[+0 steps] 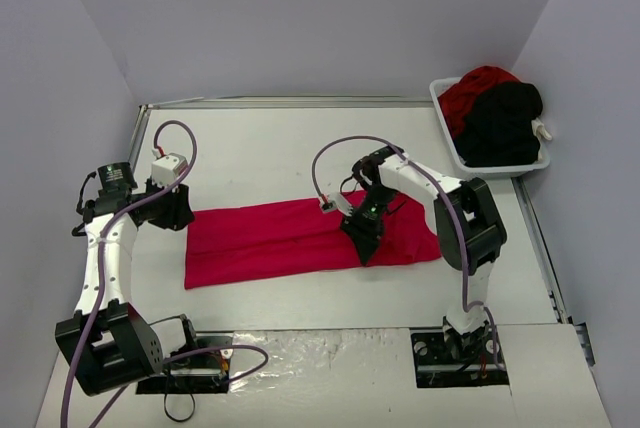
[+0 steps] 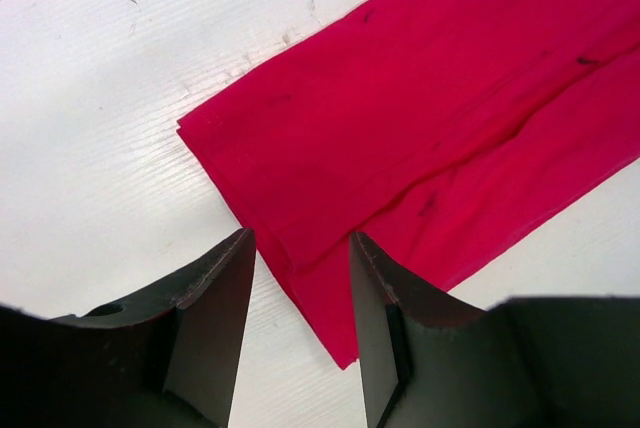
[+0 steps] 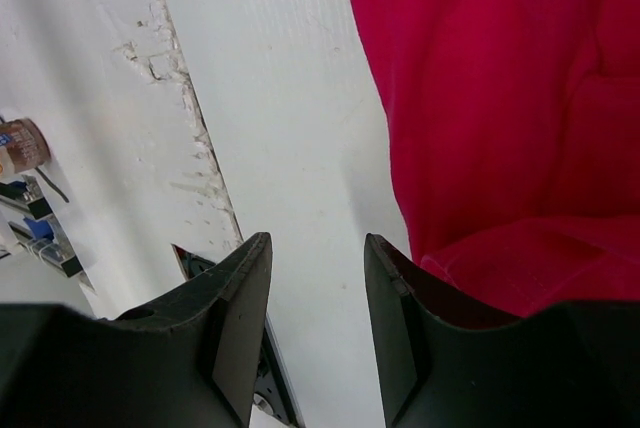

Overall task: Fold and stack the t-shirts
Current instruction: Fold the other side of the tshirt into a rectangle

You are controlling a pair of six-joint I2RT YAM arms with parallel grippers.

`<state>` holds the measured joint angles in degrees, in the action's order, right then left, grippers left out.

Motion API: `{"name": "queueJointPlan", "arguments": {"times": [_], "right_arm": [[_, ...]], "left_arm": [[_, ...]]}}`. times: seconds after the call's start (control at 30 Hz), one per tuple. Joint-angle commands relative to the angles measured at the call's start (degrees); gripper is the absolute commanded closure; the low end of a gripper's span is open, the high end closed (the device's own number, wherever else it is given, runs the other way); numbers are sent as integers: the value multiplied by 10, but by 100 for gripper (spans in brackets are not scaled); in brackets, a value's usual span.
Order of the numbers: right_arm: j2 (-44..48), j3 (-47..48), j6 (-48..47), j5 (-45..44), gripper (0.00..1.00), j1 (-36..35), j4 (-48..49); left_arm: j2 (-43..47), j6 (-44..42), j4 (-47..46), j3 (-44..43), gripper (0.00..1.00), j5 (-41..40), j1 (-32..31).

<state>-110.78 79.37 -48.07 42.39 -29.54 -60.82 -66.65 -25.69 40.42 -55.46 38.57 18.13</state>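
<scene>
While one red t-shirt (image 1: 290,238) is laid on the worktop (image 1: 260,148) as a long band, only partly folded, with the left tool (image 1: 178,210) and right tool (image 1: 362,241) parted and empty at its ends, more shirts (image 1: 505,118) are left heaped in the basket (image 1: 447,128) beyond its right end.

Robot lab cell: white table (image 1: 280,148), plain grey wall panels (image 1: 300,18), two cabled arms (image 1: 100,258) (image 1: 420,180) bolted at its edge.

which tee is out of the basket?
The red t-shirt spread as a long strip on the table; the other red t-shirt and the black t-shirt sit bunched in the white basket.
</scene>
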Motion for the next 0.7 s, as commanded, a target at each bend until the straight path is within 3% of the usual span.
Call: {"name": "queueJointPlan", "arguments": {"times": [0.0,0.3,0.47,0.67], "right_arm": [[34,29,-3,-12,61,11,-45],[43,52,-2,-32,63,84,-34],[20,48,32,-68,76,120,16],[-13,52,39,-78,81,120,30]], "left_arm": [[21,-4,-3,3,59,10,2],[23,-3,-3,3,59,14,2],[25,-3,-4,4,59,15,2],[22,-3,-5,4,59,15,2]]}}
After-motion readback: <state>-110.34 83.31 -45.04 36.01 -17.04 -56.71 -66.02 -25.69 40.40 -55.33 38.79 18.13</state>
